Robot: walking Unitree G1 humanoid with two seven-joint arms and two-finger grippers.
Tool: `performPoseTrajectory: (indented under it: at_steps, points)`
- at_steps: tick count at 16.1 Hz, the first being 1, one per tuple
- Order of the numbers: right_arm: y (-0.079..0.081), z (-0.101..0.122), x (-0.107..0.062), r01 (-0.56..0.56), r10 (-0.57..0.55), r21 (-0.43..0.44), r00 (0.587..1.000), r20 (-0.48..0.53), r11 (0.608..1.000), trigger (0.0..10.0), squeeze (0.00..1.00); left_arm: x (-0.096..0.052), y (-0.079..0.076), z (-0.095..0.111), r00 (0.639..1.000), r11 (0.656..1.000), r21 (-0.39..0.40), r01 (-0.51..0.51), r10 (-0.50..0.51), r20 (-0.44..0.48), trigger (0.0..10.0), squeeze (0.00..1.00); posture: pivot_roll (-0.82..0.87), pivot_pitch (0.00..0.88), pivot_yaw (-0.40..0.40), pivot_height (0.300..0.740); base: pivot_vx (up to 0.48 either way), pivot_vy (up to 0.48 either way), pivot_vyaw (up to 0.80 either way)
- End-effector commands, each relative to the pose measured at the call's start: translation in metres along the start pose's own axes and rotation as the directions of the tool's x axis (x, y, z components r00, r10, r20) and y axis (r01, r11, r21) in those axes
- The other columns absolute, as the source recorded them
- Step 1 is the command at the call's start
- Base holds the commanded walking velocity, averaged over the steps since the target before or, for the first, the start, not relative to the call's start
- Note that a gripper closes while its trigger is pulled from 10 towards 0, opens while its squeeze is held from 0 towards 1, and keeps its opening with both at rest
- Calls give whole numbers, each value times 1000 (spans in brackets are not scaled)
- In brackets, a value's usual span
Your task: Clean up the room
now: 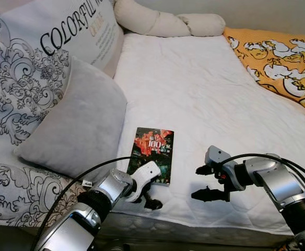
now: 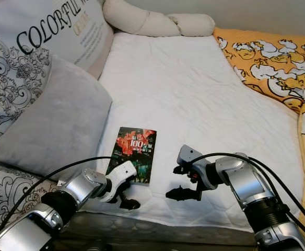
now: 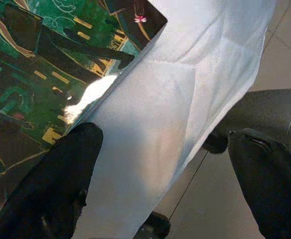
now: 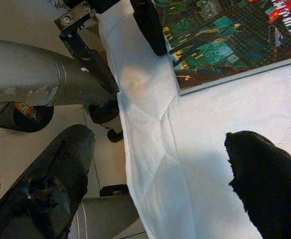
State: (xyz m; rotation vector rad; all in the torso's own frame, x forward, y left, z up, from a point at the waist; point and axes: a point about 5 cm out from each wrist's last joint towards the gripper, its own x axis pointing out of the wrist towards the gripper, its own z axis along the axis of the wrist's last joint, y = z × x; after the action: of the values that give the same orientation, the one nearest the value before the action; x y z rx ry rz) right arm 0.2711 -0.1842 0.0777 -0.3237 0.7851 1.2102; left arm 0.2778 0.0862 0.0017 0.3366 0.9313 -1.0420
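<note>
A glossy book [image 1: 153,155] with a red and green cover lies flat on the white bed sheet [image 1: 204,94], near the bed's front edge. My left gripper [image 1: 148,194] hovers open at the book's near corner; in the left wrist view one finger [image 3: 56,184] rests over the cover's [image 3: 31,74] edge and the other stands off the mattress side. My right gripper [image 1: 207,183] is open just right of the book, above the sheet, with nothing between its fingers [image 4: 270,184]. The book's [image 4: 225,35] lower part also appears in the right wrist view.
A grey cushion [image 1: 77,125] leans beside the book on the left, with large printed pillows [image 1: 32,57] behind it. A cream bolster [image 1: 168,22] lies at the head, and an orange patterned blanket [image 1: 283,63] covers the right side. Tiled floor [image 3: 280,30] lies below the mattress edge.
</note>
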Motion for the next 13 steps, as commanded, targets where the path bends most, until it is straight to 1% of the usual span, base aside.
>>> performPoseTrajectory:
  at_steps: [1, 3, 6, 10, 12, 13]
  points:
    - [-2, 1, -3, 15, -16, -5, 1000, -6, 1000, 10000, 0, -1, 2, 12, 999, 1000, 8, -8, 7, 47, 10000, 0, -104, 0, 5, 740, 0, 0, 0]
    - [-2, 1, -3, 21, -21, -6, 1000, -6, 1000, 10000, 0, 0, 1, 19, 996, 1000, 0, -11, 11, 85, 10000, 0, -105, 0, 5, 740, 0, 0, 0]
    - [-2, 2, -3, 25, -25, -10, 1000, -9, 1000, 10000, 0, 1, 3, 24, 994, 999, -11, -39, 40, 104, 10000, 0, -110, 0, 7, 740, 0, 0, 0]
    - [-5, 3, -9, 56, -56, -7, 998, 10, 998, 10000, 0, -5, 5, 34, 986, 1000, -16, 4, -1, 165, 10000, 0, -100, 0, 4, 740, 0, 0, 0]
    - [-8, 11, -20, 117, -118, 21, 990, 78, 993, 10000, 0, -13, 4, 39, 975, 999, 7, 45, -46, 217, 10000, 0, -92, 0, 0, 740, 0, 0, 0]
    - [-9, 14, -27, 155, -158, 37, 980, 119, 987, 10000, 0, -19, 3, 41, 963, 997, 21, 71, -74, 258, 10000, 0, -88, 0, 4, 740, 0, 0, 0]
